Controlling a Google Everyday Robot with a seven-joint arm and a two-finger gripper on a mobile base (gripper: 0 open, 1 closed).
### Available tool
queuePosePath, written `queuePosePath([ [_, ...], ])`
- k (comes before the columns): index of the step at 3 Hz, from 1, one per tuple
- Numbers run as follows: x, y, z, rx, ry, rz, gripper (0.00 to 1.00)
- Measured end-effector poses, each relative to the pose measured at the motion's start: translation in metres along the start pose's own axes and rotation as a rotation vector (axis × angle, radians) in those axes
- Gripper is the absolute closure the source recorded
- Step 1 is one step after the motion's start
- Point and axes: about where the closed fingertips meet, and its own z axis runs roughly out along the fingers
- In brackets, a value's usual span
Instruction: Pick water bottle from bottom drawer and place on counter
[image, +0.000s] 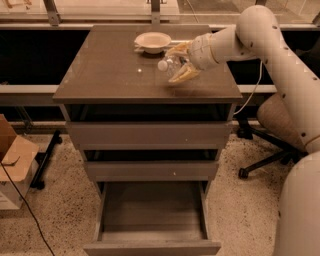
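The water bottle (168, 65), clear with a white cap pointing left, lies sideways between the fingers of my gripper (176, 64) just above the right part of the counter (115, 70). The gripper is opening around the bottle; its tan fingers (183, 74) sit above and below it. The arm reaches in from the right. The bottom drawer (152, 212) is pulled open below and shows a bare inside.
A shallow cream bowl (152, 41) sits on the counter's back edge, just left of the gripper. Two shut drawers sit above the open one. An office chair (275, 125) stands to the right. A cardboard box (12, 160) and a cable lie on the floor at left.
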Motion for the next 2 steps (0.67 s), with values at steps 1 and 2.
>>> queuePosePath([
  [1,-0.0005,-0.002,0.0027,0.001,-0.003,-0.002,0.0],
  [2,-0.0005,-0.002,0.0027,0.001,-0.003,-0.002,0.0],
])
